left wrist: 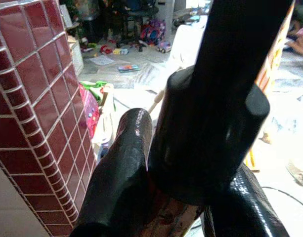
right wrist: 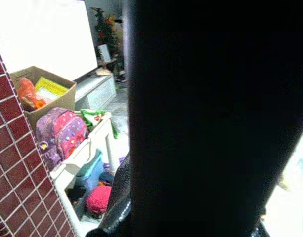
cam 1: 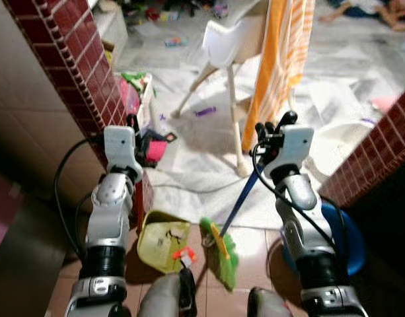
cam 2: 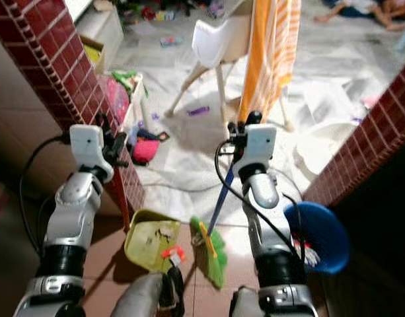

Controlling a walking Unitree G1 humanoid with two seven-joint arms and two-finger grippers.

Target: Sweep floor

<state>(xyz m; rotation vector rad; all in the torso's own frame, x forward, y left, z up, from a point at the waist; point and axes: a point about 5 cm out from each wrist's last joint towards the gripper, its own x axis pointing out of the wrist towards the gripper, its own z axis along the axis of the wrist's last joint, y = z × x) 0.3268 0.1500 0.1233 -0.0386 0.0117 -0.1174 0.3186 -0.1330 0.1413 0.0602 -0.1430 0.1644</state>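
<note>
Tiled floor (cam 1: 255,254) between red brick pillars, cluttered room beyond. Right gripper (cam 1: 273,129) at 1 o'clock, pinching broom (cam 1: 223,246) by its blue shaft; bristles at 6 o'clock beside dustpan (cam 1: 161,246). Left gripper (cam 1: 132,123) at 10 o'clock, clamped on dustpan's dark handle. Probably light, stiff, smooth-shafted; best gripped firmly mid-shaft.

Head cams look steeply down from up high, both catching the dustpan (cam 1: 164,246) and white chair (cam 2: 219,41). Wrist cams sit super close behind black handles, peeking past toward the red-tiled wall (left wrist: 37,113).
</note>
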